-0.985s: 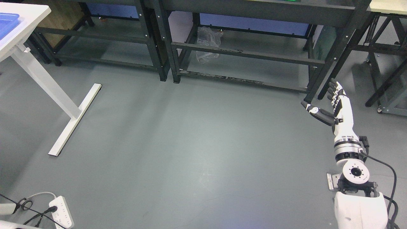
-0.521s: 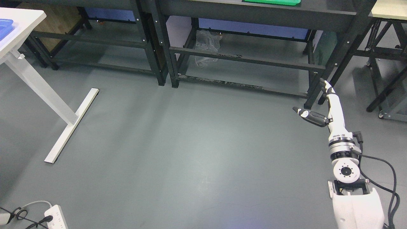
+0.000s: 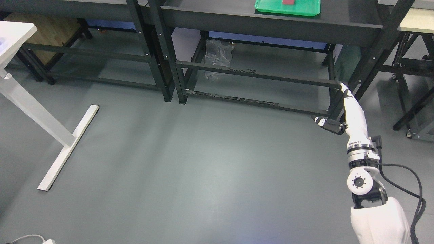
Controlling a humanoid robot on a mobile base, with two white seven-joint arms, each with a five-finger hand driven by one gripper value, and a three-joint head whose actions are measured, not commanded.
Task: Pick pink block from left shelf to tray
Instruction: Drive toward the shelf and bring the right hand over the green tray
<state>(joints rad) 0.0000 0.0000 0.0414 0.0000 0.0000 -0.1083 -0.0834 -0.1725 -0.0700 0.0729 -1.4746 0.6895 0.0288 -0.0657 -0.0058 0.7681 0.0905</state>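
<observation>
A green tray point(image 3: 287, 9) sits on the dark shelf top point(image 3: 217, 15) at the upper middle, with a pink block point(image 3: 289, 2) lying in it at the picture's top edge. My right hand point(image 3: 334, 108) is raised at the right, in front of the shelf's black leg, well below the tray. Its fingers are straight and its thumb sticks out to the left; it holds nothing. My left arm is out of view.
Black metal shelf frames point(image 3: 162, 57) stand along the back with a crumpled clear plastic bag point(image 3: 217, 57) under one. A white table leg and foot point(image 3: 51, 142) stand at the left. Another dark frame point(image 3: 413, 98) is at the far right. Grey floor fills the middle.
I have moved forward, so the whole scene has shifted down and the green tray with the pink block has come into view. My right hand has turned edge-on.
</observation>
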